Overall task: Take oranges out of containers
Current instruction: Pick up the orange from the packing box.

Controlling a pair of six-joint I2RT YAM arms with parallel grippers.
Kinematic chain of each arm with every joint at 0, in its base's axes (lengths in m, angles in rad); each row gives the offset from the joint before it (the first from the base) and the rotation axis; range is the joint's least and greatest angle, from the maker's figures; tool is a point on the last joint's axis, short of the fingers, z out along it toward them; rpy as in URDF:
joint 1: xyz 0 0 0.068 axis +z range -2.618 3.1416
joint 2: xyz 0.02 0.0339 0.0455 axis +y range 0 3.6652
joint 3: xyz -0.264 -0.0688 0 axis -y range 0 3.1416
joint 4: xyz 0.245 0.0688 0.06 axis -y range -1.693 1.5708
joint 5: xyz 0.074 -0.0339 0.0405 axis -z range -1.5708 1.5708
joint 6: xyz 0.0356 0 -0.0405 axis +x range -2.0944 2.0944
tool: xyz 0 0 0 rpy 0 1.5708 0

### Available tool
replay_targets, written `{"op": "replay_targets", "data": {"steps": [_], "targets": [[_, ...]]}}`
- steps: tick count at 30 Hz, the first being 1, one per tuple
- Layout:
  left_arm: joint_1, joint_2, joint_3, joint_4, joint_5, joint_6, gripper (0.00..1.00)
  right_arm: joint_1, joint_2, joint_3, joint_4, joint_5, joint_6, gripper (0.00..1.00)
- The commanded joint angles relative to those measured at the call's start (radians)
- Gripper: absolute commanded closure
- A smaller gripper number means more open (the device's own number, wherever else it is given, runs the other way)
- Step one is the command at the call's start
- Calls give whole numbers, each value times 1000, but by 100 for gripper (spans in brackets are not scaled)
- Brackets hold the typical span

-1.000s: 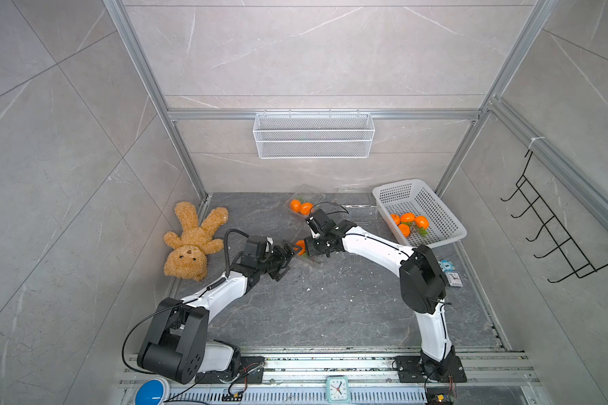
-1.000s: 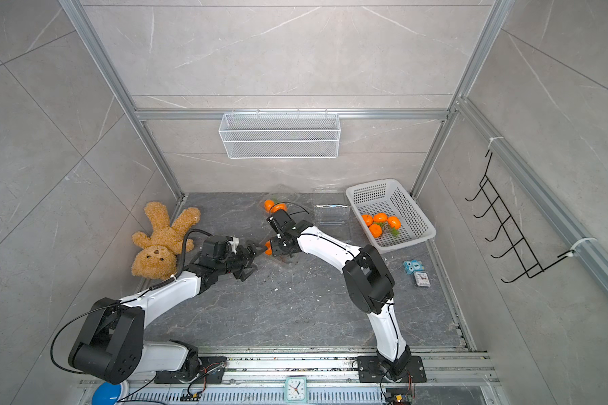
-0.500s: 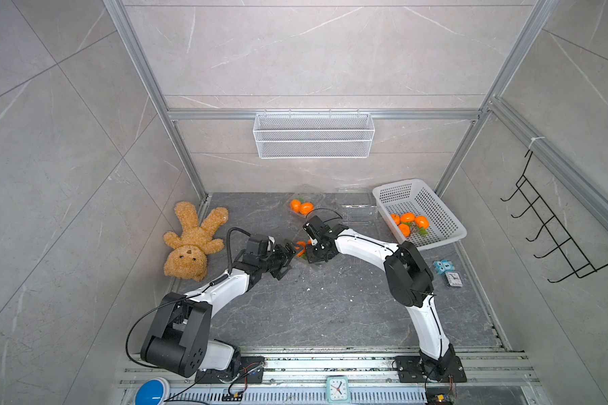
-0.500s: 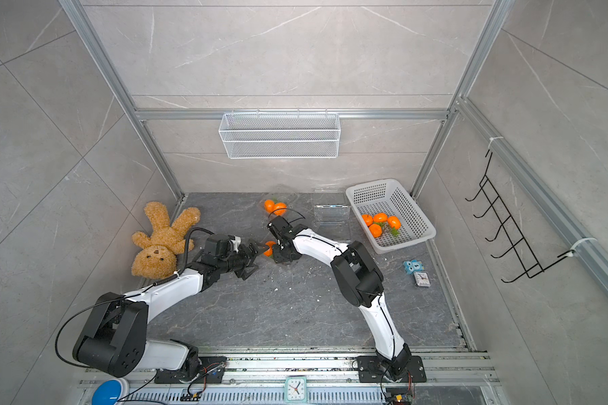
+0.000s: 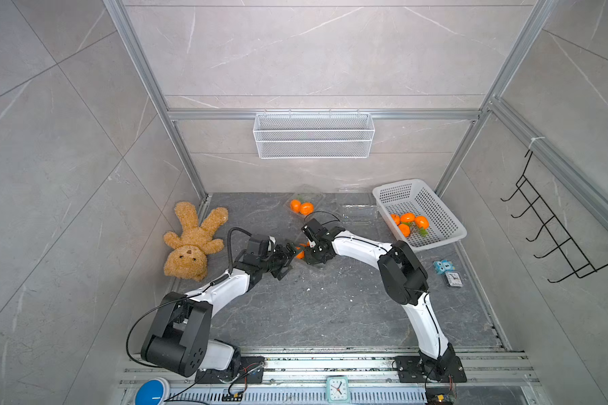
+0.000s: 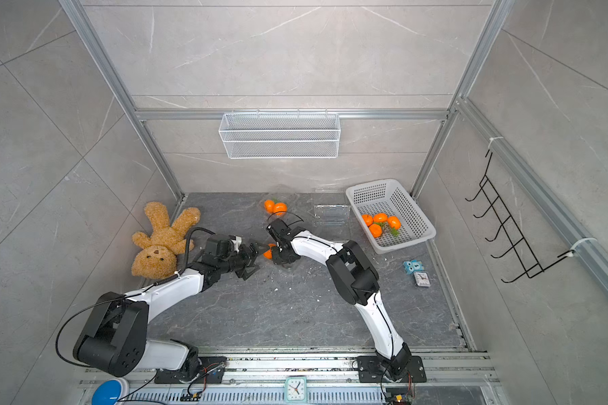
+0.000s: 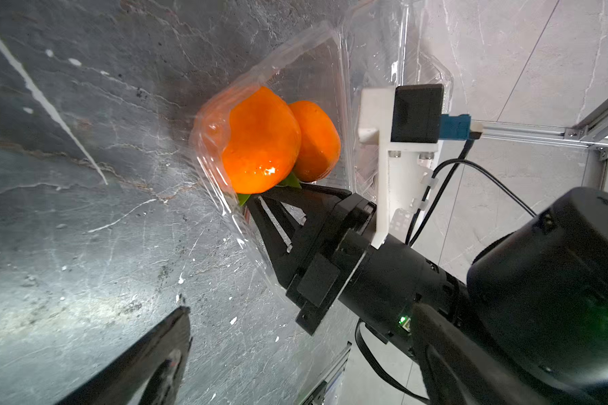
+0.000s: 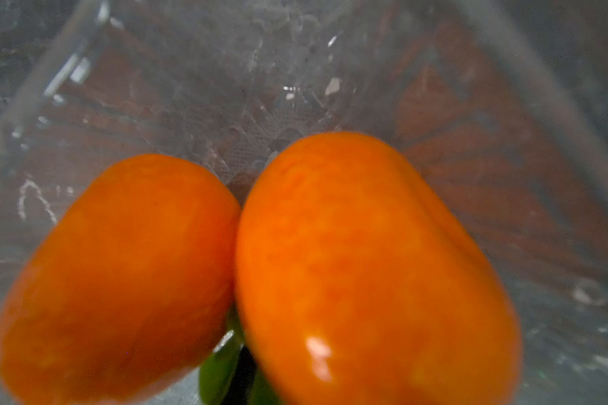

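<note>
about halfway, i judge: four oranges (image 5: 408, 223) lie in the white basket (image 5: 436, 214) at the tabletop's far right corner. two sit in the far container (image 5: 315, 198) and two in the middle container (image 7: 330, 70). there the right fingers (image 7: 323, 201) are pinched on the leaves (image 7: 290, 180). the left fingers (image 7: 148, 361) are wide apart and empty.

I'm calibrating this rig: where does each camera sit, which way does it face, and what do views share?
Top views: high above the arm bases, looking down and rearward at the table; both arms whole, with left gripper and right gripper.
Left wrist: on the left arm, facing the right gripper at two oranges in the clear container; both own fingers show.
Right wrist: on the right arm, blurred close-up of those oranges; no arm part clear.
Shared: every view shows those oranges.
</note>
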Motion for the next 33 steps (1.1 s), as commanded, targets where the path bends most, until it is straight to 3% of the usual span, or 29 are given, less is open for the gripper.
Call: {"op": "replay_targets", "data": {"steps": [1,5,8,33], "targets": [[-3,14,21,31,18,-5,0,6,18,-34,12,0,5,83],[-2,21,23,35,20,-6,1,6,-19,-67,37,2,16,95],[-5,25,23,38,20,-8,1,6,-54,-84,48,4,23,99],[-8,-66,91,-44,-9,23,0,-14,-281,-90,33,-5,38,100]]}}
